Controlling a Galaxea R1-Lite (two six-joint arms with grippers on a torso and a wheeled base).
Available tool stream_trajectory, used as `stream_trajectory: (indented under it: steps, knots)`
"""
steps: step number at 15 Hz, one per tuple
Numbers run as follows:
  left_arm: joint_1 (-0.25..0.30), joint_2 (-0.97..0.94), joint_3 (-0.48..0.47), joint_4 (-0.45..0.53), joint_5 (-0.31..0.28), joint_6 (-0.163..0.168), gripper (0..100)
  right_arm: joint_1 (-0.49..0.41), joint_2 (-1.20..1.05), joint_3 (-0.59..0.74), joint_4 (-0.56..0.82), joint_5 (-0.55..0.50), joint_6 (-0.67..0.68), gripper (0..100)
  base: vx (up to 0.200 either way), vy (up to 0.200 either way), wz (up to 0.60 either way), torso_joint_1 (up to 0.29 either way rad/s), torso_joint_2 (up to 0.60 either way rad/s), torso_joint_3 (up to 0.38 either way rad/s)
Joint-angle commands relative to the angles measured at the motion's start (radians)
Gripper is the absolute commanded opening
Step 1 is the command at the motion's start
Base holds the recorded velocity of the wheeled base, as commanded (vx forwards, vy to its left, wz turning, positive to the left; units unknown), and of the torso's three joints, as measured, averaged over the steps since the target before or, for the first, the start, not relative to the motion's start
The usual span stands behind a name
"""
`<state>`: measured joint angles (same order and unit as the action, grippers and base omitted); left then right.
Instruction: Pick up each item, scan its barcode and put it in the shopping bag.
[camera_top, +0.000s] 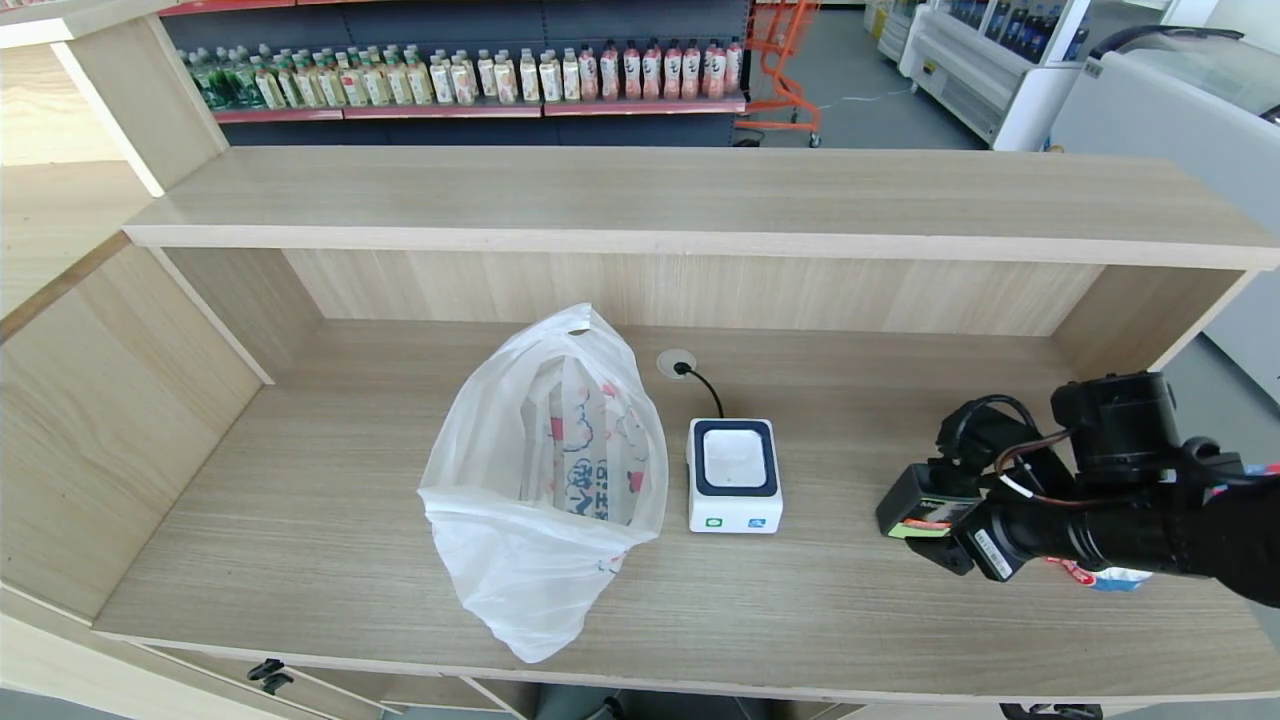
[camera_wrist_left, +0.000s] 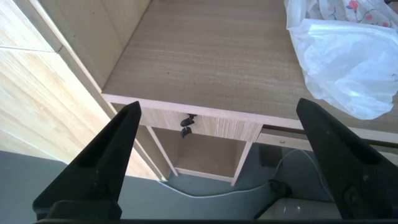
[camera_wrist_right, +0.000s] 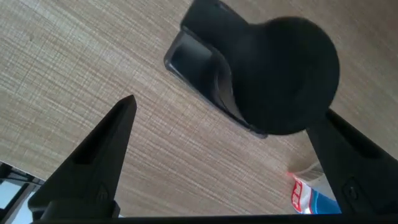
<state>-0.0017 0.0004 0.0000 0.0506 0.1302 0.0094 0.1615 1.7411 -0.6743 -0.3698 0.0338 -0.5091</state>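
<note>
Fingers (camera_wrist_right: 93, 162) of the right gripper (camera_wrist_right: 227, 107) are standing apart, right of the scanner (camera_top: 735, 475); the shopping bag (camera_top: 545, 480) is sitting left of it; left gripper (camera_wrist_left: 219, 104) fingers are gaping too.

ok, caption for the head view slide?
Checkout counter: empty white shopping bag, barcode scanner to its right, right arm over a blue-and-red packet.
</note>
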Motion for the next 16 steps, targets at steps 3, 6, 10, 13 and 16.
stream_trajectory:
  steps: [3,6,10,13,16]
  knots:
    - [0.0,0.0,0.0,0.0,0.0,0.0,100,0.03,0.084,-0.045,-0.058,0.009,-0.002,100,0.0,0.0,0.0,0.0,0.0,0.0]
    - [0.0,0.0,0.0,0.0,0.0,0.0,100,0.047,0.106,-0.05,-0.109,0.014,0.0,100,0.0,0.0,0.0,0.0,0.0,0.0]
    - [0.0,0.0,0.0,0.0,0.0,0.0,100,0.047,0.104,-0.047,-0.124,0.06,0.0,0,0.0,0.0,0.0,0.0,0.0,0.0]
    - [0.0,0.0,0.0,0.0,0.0,0.0,100,0.047,0.064,-0.028,-0.184,0.066,0.001,0,0.0,0.0,0.0,0.0,0.0,0.0]
    - [0.0,0.001,0.0,0.0,0.0,0.0,100,0.039,-0.052,0.108,-0.353,0.087,0.001,0,0.0,0.0,0.0,0.0,0.0,0.0]
